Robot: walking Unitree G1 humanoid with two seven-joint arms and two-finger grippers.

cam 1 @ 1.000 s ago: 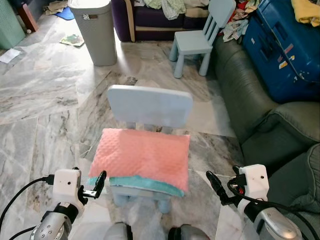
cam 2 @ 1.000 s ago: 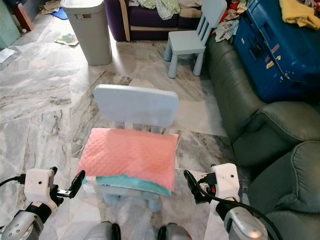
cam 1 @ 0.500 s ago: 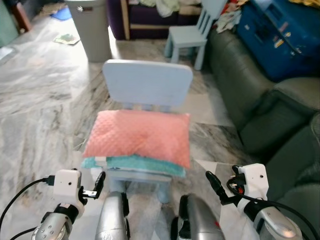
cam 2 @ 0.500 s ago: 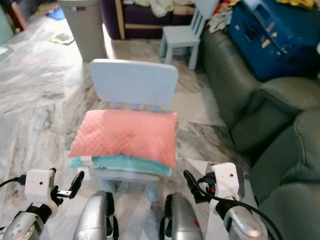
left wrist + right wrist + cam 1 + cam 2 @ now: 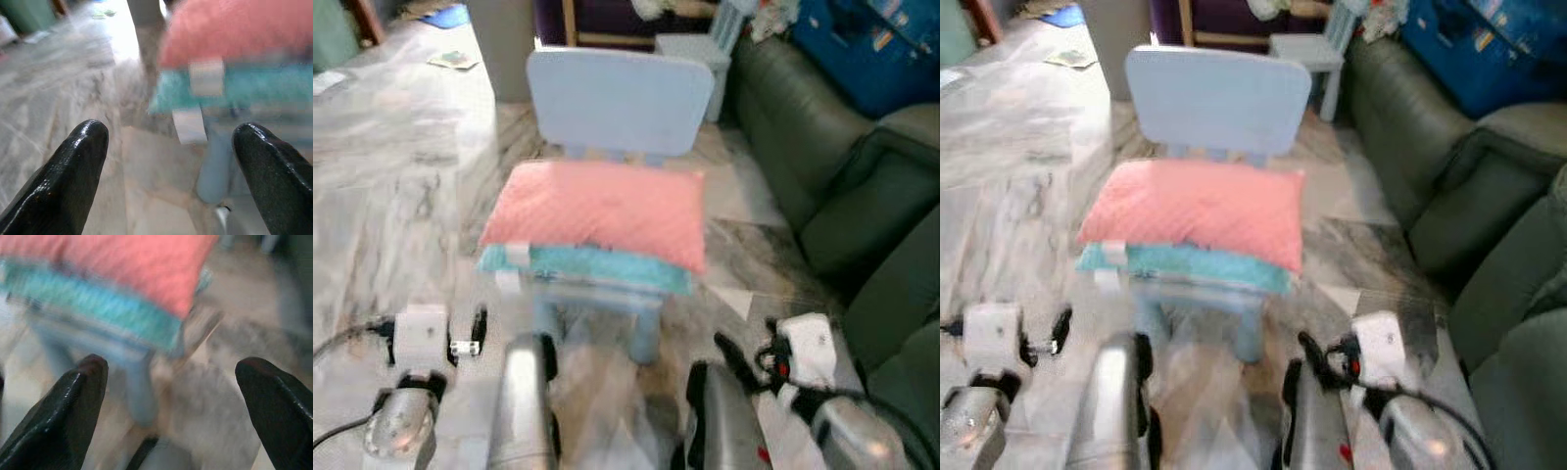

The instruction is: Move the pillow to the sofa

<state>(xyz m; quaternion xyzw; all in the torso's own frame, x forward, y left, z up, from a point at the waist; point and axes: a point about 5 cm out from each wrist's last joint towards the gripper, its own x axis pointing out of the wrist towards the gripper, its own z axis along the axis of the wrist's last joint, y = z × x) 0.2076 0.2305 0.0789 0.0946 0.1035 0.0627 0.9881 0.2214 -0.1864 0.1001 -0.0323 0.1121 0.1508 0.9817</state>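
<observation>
marble floor (image 5: 401, 147); dimpled pink pillow (image 5: 597, 208) on plastic chair (image 5: 617, 98).

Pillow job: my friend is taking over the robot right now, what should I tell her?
Left hand: open, holding nothing, low in front of the chair, pointing at the pillow's left end.
Right hand: open, holding nothing, low by the pillow's right end.
The pink pillow lies on the small blue chair, on top of a teal one.
The dark green sofa is to the robot's right.
Done: the robot stands in front of the chair.
Left: grab the pillow, lift it, carry it to the sofa. The head views are blurry.
</observation>
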